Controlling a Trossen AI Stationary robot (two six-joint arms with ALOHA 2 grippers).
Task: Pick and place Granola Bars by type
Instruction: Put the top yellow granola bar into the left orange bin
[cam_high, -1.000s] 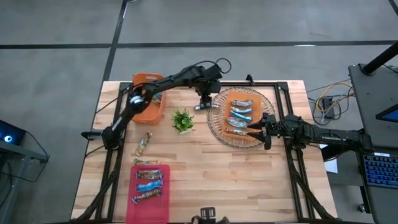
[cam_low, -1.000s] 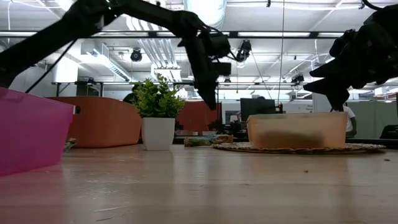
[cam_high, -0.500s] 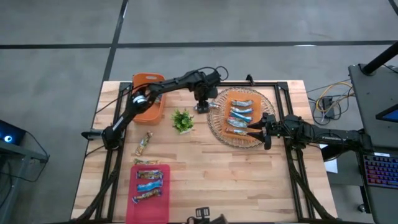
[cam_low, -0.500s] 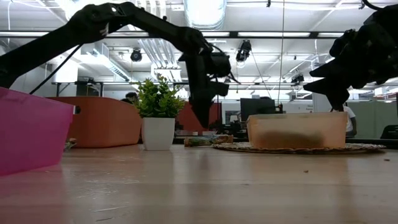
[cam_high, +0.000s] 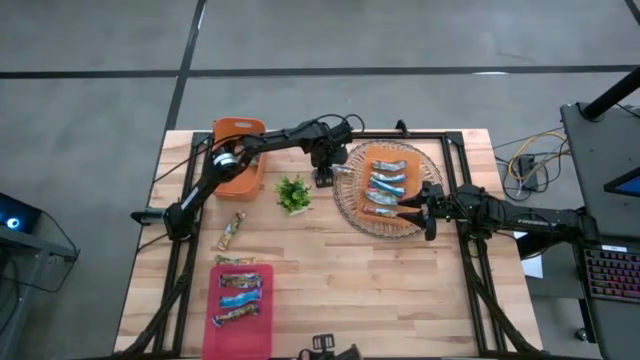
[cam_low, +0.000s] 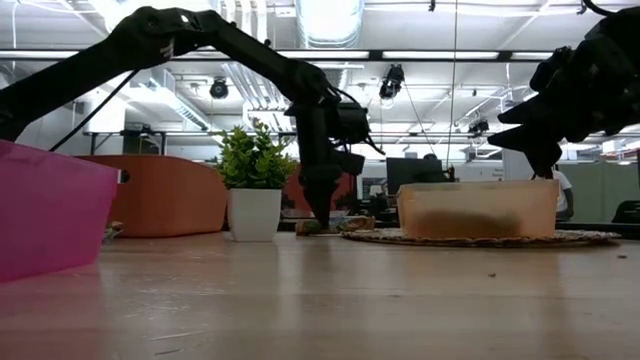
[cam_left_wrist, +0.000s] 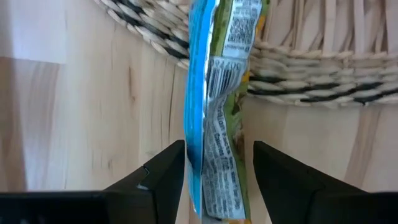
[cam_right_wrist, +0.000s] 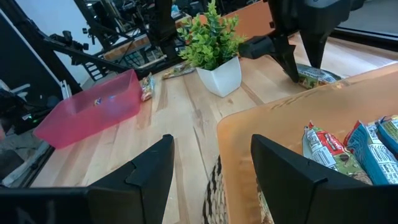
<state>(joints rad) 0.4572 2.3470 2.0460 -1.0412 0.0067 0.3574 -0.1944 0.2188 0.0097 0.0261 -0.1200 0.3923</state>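
Several bars (cam_high: 388, 187) lie in the tray at 3 o'clock; three bars (cam_high: 240, 294) in the pink bin at 7; one bar (cam_high: 232, 231) loose at 9; one blue-green bar (cam_left_wrist: 219, 106) flat, its end on the mat's edge.

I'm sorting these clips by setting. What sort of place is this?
Probably a robotics lab or open workshop: exposed ceiling ducts and lights overhead, desks with monitors behind the wooden table, and loose cables beside the rig.

Light wooden plank table (cam_high: 330, 270) has an orange plastic bin (cam_high: 238, 172), small green potted plant (cam_high: 293, 194), round wicker mat (cam_high: 352, 216), pink plastic bin (cam_high: 240, 330) and a loose tan-wrapped granola bar (cam_high: 232, 232) on it.
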